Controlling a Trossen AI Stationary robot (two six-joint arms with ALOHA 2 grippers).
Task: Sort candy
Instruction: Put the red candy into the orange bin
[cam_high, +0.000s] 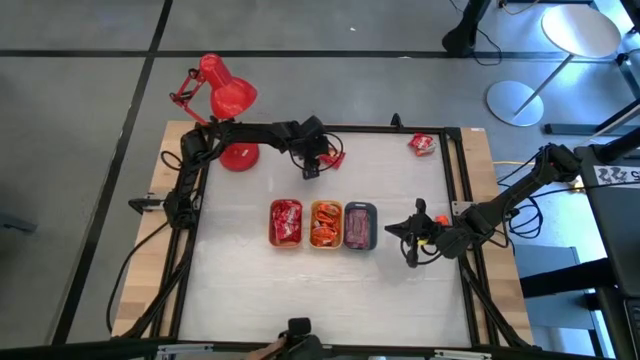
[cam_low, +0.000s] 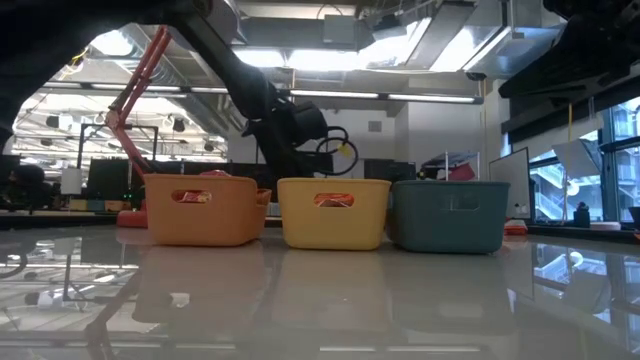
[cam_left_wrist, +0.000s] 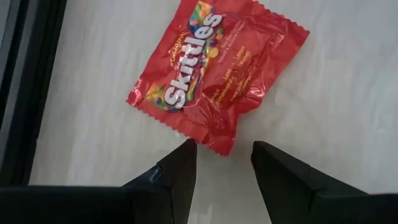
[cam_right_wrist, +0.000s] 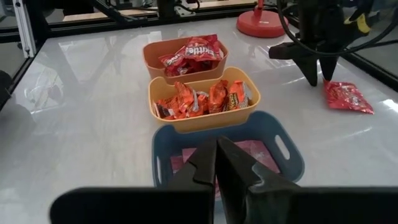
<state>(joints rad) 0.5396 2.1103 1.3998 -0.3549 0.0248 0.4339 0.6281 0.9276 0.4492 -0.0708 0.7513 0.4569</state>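
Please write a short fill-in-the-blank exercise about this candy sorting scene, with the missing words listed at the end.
1. The left gripper hovers with its fingers ____ just above a red Skittles packet.
2. The right gripper is ____ and holds nothing.
3. The middle tray, between the orange tray and the grey-blue tray, is ____ in colour.

Missing words: open; shut; yellow

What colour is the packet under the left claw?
Red packet, clearest in the left wrist view.
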